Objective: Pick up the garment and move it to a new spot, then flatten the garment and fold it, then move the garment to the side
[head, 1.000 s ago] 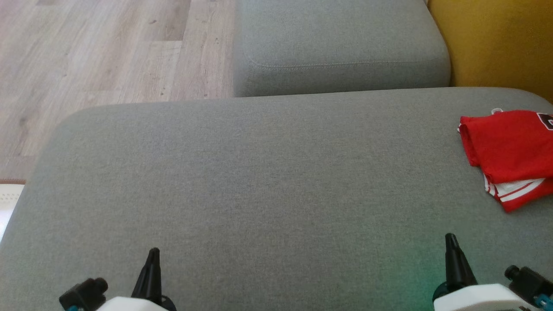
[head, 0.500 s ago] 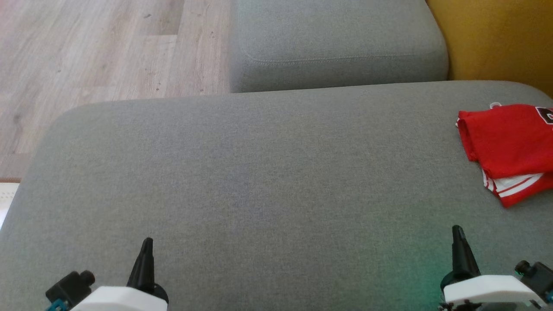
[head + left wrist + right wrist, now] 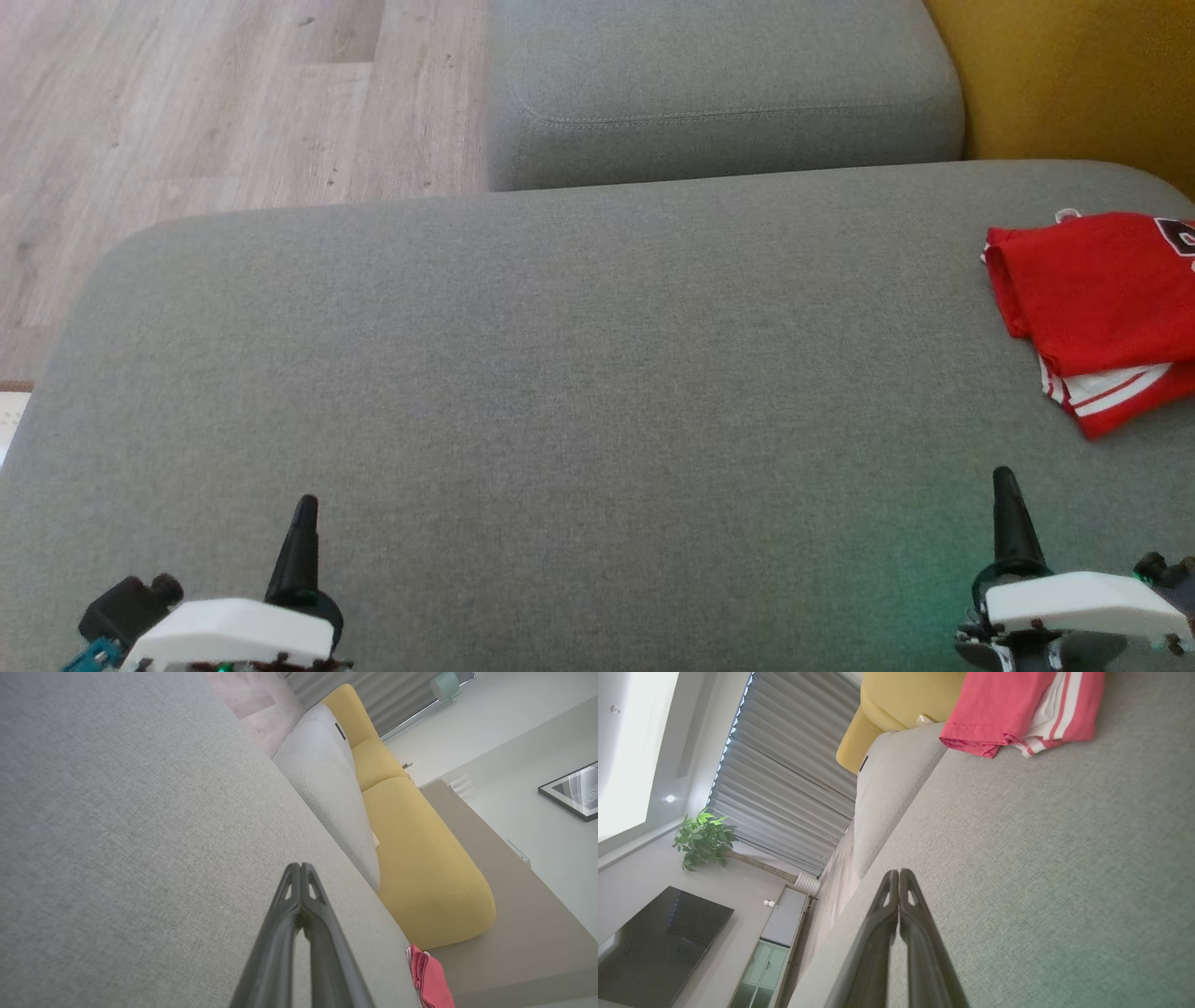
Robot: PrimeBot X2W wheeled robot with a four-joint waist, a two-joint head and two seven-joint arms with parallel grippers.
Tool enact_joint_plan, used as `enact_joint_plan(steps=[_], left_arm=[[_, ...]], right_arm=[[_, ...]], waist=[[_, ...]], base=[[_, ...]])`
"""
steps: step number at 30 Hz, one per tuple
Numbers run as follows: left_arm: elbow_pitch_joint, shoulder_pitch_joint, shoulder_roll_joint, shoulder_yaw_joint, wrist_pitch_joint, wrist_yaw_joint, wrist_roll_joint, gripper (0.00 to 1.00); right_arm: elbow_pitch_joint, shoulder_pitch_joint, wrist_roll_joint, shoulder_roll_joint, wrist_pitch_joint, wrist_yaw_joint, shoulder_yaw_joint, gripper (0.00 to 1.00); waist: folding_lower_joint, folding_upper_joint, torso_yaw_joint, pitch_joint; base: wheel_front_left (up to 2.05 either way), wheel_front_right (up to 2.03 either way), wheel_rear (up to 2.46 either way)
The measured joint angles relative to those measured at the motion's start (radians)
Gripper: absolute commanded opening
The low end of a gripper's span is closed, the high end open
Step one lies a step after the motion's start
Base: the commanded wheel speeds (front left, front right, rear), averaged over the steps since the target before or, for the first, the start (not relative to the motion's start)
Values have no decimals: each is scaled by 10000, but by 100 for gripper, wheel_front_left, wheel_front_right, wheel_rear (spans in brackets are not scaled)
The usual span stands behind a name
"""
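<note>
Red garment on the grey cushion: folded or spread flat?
Folded. The red garment lies in stacked layers at the right of the grey cushion, a white-striped layer peeking from under the top one.

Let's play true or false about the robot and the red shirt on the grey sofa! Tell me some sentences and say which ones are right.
1. The folded red garment with white stripes lies on the grey fabric sofa cushion. True.
2. The right gripper is holding the garment. False: it is shut on nothing and is apart from the garment.
3. The left gripper has its two fingers pressed together. True.
4. The garment lies closer to the left gripper. False: it lies at the right side, closer to the right gripper.
5. A yellow cushion sits beyond the garment. True.
</note>
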Motion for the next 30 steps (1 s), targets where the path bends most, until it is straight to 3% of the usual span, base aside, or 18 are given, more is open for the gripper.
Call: enact_joint_plan(steps=[30], left_arm=[[437, -955, -6, 677, 872, -445, -3751, 0]], right_arm=[[-35, -764, 3601, -4, 905, 0, -583, 0]], waist=[[0, 0, -233, 371]], base=[[0, 0, 0]])
